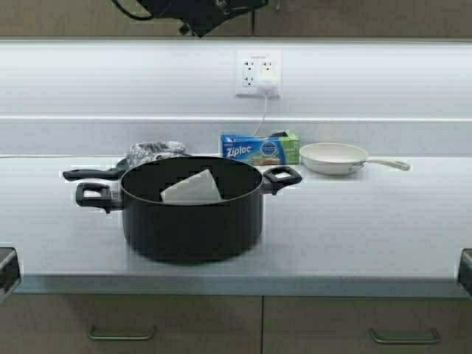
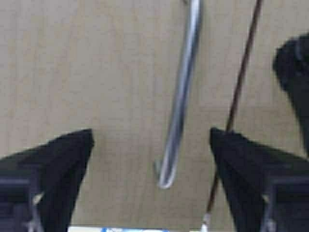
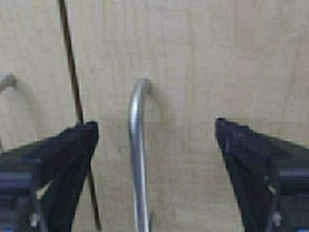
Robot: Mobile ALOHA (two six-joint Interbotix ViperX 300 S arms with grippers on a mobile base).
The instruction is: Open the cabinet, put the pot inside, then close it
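A large black pot (image 1: 192, 210) sits on a pale grey counter (image 1: 354, 228), near its front edge and left of centre. It has two black loop handles, one on each side, and a pale wedge-shaped object (image 1: 192, 189) lies inside it. Just behind the pot on the left, a long-handled black pan (image 1: 92, 174) holds a crumpled grey cloth (image 1: 155, 151). Behind the pot on the right stands a blue and green Ziploc box (image 1: 259, 149), and beside that box is a shallow white frying pan (image 1: 335, 158) with its handle pointing right. A white wall outlet (image 1: 257, 74) is on the backsplash above the box.

Both arms are raised to the tan wood-grain cabinet (image 2: 96, 72) above the counter, whose two doors are closed. In the left wrist view, the left gripper (image 2: 152, 140) has its fingers (image 2: 63, 159) wide apart on either side of a slim metal bar handle (image 2: 181, 92), not touching it. In the right wrist view, the right gripper (image 3: 157, 133) likewise has its fingers (image 3: 67, 154) spread wide around the other door's bar handle (image 3: 136, 154), without contact. A thin dark seam between the doors runs beside each handle.
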